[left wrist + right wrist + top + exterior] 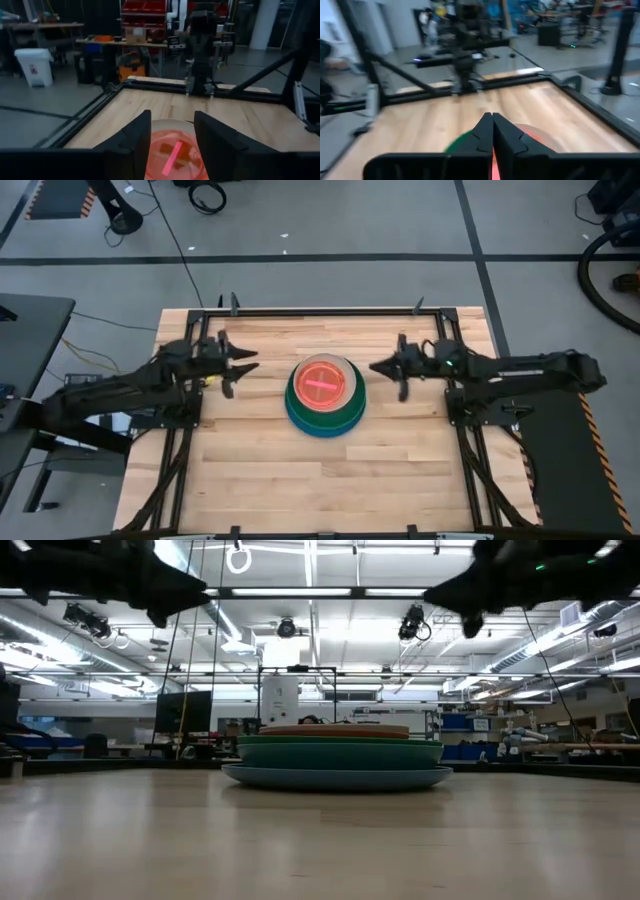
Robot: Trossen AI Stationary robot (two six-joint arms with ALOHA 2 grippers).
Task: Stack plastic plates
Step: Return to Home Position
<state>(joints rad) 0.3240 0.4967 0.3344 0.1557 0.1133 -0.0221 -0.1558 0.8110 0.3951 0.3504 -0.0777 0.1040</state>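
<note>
A stack of plastic plates (326,395) sits at the table's middle: a blue-teal large plate at the bottom, dark green above it, a rust-orange rim, and a small translucent orange-pink plate (324,381) on top. In the low view the stack (338,754) rests flat on the wood. My left gripper (243,367) hovers open to the stack's left, above table height; its wrist view shows the top plate (175,152) between its fingers, farther off. My right gripper (381,367) hovers shut to the stack's right.
Bare wood lies all around the stack, with wide room toward the near edge (320,500). A dark metal frame (320,311) runs along the far edge and both sides. Arm bases stand at the left and right table edges.
</note>
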